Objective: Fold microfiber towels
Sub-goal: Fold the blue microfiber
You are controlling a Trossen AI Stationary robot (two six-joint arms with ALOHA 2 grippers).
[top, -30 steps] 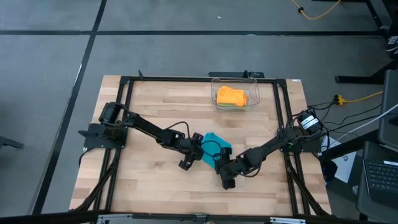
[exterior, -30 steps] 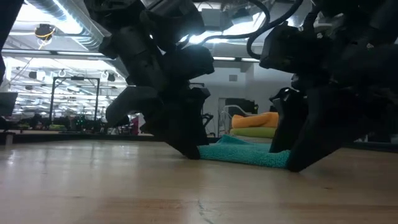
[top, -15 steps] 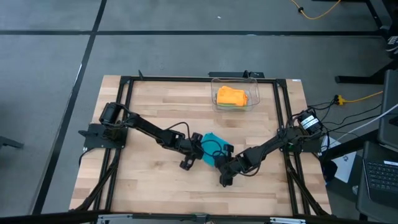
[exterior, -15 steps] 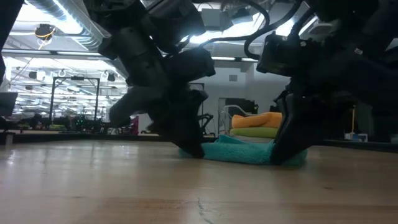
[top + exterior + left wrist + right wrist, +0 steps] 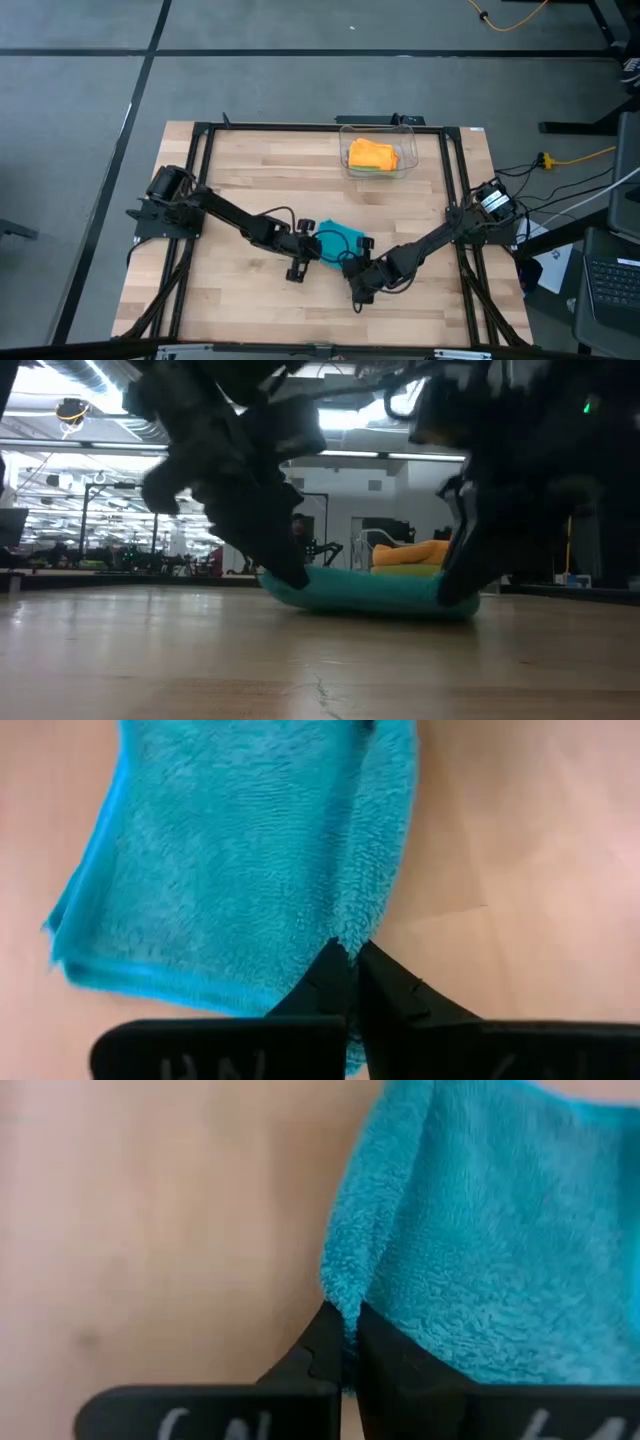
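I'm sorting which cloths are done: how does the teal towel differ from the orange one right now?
The teal towel lies out on the bare table; the orange towel sits in the clear bin. The teal one is pinched at two corners by the left gripper and right gripper; nothing touches the orange one, which rests on a green cloth. Both look like soft, fuzzy cloths.

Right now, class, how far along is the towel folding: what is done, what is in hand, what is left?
Done, it seems: the orange towel lies folded on a green one in the clear bin. In hand: left gripper and right gripper each pinch an edge of the teal towel. Left: folding it over.
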